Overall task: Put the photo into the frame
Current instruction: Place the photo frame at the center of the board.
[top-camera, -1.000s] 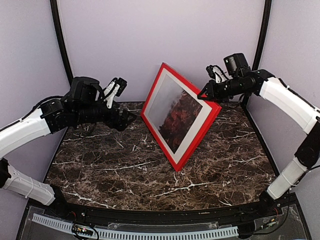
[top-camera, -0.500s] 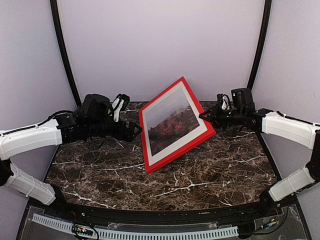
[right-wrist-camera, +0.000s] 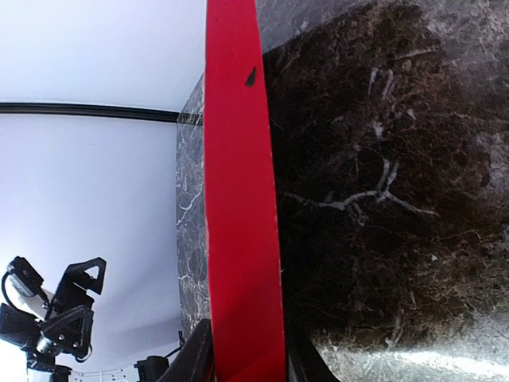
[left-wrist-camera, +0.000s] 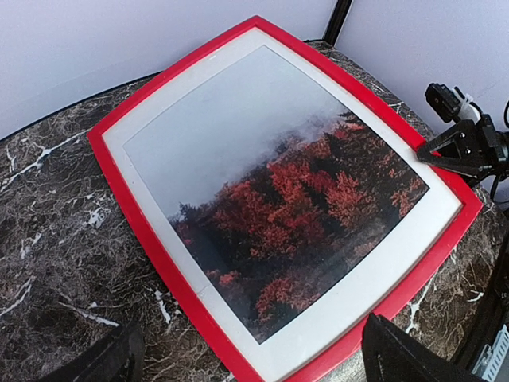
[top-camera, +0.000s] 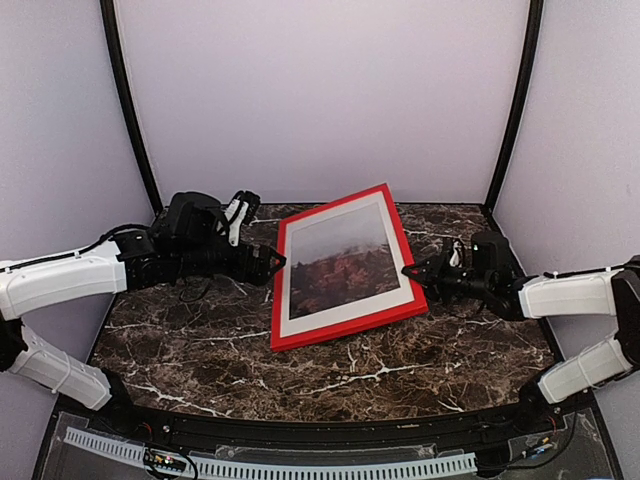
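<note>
The frame [top-camera: 348, 326], red side up, is still tilted over the marble table with the photo [top-camera: 340, 265] of red trees and grey mist set inside its white margin. My right gripper [top-camera: 408, 272] sits low at the frame's right edge. In the right wrist view its two dark fingers hug the red edge [right-wrist-camera: 238, 199] from both sides, the gripper [right-wrist-camera: 246, 358] opening slightly. My left gripper [top-camera: 272, 262] hovers at the frame's left edge, open wide with nothing in it. The left wrist view looks down on the frame [left-wrist-camera: 134, 215] and photo [left-wrist-camera: 278, 199] between the spread fingers [left-wrist-camera: 402, 354].
The dark marble table [top-camera: 200, 340] is ringed by pale lilac walls with black corner poles [top-camera: 130, 110]. A black rail runs along the near edge [top-camera: 300, 430]. The right gripper also shows in the left wrist view [left-wrist-camera: 465, 147].
The frame has come down from standing steeply tilted to a lower tilt over the table. My right arm lowered with it, still at its right edge. The left arm came down a little too.
</note>
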Robot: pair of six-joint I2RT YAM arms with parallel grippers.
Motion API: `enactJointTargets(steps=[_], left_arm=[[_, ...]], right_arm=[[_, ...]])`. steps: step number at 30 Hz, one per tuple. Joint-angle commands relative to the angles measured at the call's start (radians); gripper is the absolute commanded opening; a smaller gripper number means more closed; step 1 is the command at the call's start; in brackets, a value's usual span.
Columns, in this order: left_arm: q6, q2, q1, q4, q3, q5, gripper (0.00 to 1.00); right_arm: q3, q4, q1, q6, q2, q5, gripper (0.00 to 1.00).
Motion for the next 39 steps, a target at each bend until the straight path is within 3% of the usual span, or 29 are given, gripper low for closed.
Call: enactJointTargets(steps=[1, 17, 23, 29, 39], left_arm=[[-0.004, -0.016, 0.007, 0.018, -0.018, 0.002, 0.98], [0.047, -0.054, 0.006, -0.044, -0.012, -0.083, 0.98], [0.055, -0.06, 0.006, -0.077, 0.002, -0.111, 0.98], [0.054, -0.059, 0.015, -0.102, 0.008, -0.136, 0.98], [0.03, -0.124, 0.105, -0.134, -0.008, -0.13, 0.99]], right_arm=[[-0.053, 0.155, 0.004, 0.051, 0.012, -0.026, 0.28], [-0.18, 0.337, 0.006, 0.083, 0.172, -0.059, 0.35], [-0.187, 0.324, 0.005, 0.065, 0.197, -0.063, 0.38], [-0.137, 0.08, 0.006, -0.056, 0.148, -0.009, 0.5], [0.074, -0.507, 0.005, -0.414, -0.011, 0.264, 0.74]])
